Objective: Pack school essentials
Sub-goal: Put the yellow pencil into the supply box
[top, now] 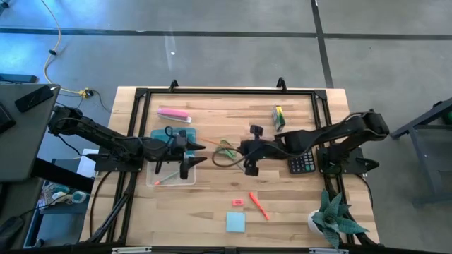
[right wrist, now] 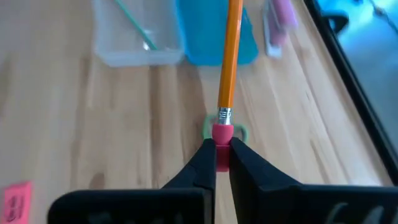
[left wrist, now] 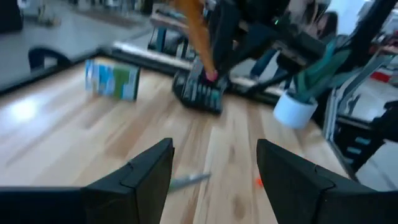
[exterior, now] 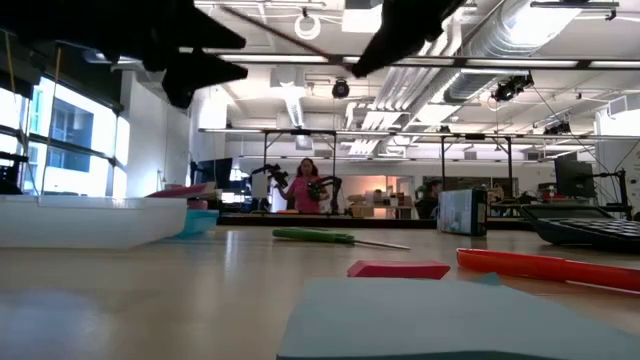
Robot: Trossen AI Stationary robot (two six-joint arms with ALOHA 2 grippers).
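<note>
Orange wooden pencil [right wrist: 230,62] – pink eraser end pinched in the right pincer [right wrist: 222,163] – raised above the table, pointing toward the clear tray [right wrist: 134,37].

Even overhead light falls on the wooden counter [top: 212,212], with a cold blue glow at the far left floor. In the low view, ceiling lamps [exterior: 305,22] and left windows [exterior: 60,135] glare, arms read as black silhouettes, and the near note pad [exterior: 430,320] is blurred. The left wrist view smears with motion blur.

Two black jointed arms [top: 106,137], tapered fingers [right wrist: 202,165]
</note>
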